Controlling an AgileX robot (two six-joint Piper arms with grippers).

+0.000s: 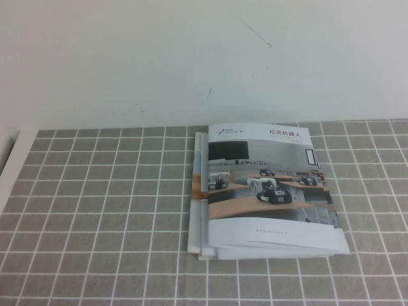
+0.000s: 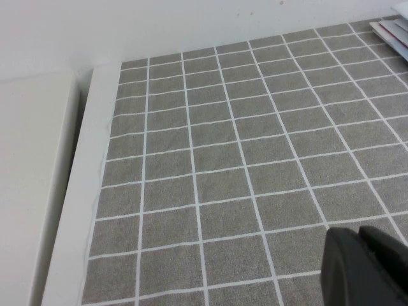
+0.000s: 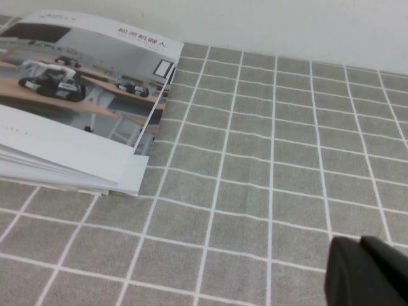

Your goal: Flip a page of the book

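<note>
The book [image 1: 271, 191] lies closed on the grey checked cloth [image 1: 95, 210], right of centre, its spine to the left. The page [image 1: 264, 182] on top is the front leaf, lying flat, with a photo of robot arms on wooden desks and a red Chinese title. Neither arm shows in the high view. In the right wrist view my right gripper [image 3: 362, 268] hovers shut and empty over bare cloth, well to the right of the book [image 3: 83, 95]. My left gripper [image 2: 360, 255] is shut and empty over the cloth's left part, far from the book's corner [image 2: 395, 29].
A second booklet [image 1: 199, 191] with an orange-and-blue cover lies under the book, sticking out along its left side. A white wall [image 1: 191, 57] rises behind the cloth. A white ledge [image 2: 38, 191] borders the cloth's left edge.
</note>
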